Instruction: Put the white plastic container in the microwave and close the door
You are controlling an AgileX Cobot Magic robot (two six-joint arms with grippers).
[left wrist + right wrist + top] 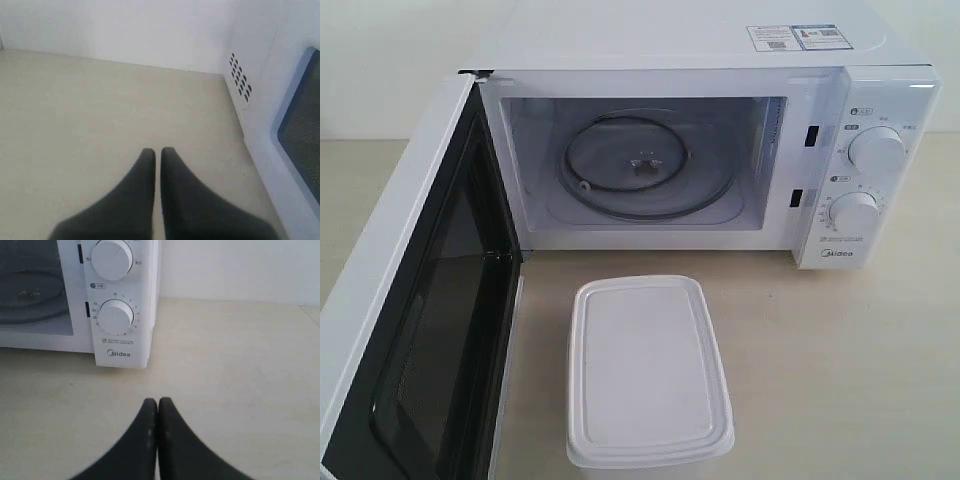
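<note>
Exterior view: the container (648, 370) is seen lying flat on the table (840, 340) with its lid on, just in front of the microwave (720, 45) and not inside it. The door (380, 300) stands wide open beside the container, its black inner frame turned towards it. The cavity is exposed, and the turntable (640, 165) is seen on its floor. Two dials, the upper (877, 150) above the lower (853, 213), are set on the panel beside the cavity, with a logo (837, 254) below them. Stickers (798, 37) are fixed on top. How far the container lies from either gripper cannot be told.

In the left wrist view, the left gripper (157, 150) is seen with its fingers drawn together, only a thin slit between them, and nothing is gripped. It is held above the table. Ahead of the tips and off to one side, the microwave's side wall with vent holes (240, 75) and the door's outer face are seen, near but apart from the tips.

In the right wrist view, the right gripper (157, 400) is seen with its fingers pressed together on nothing. The dial panel is seen ahead and to one side, apart from the tips.
</note>
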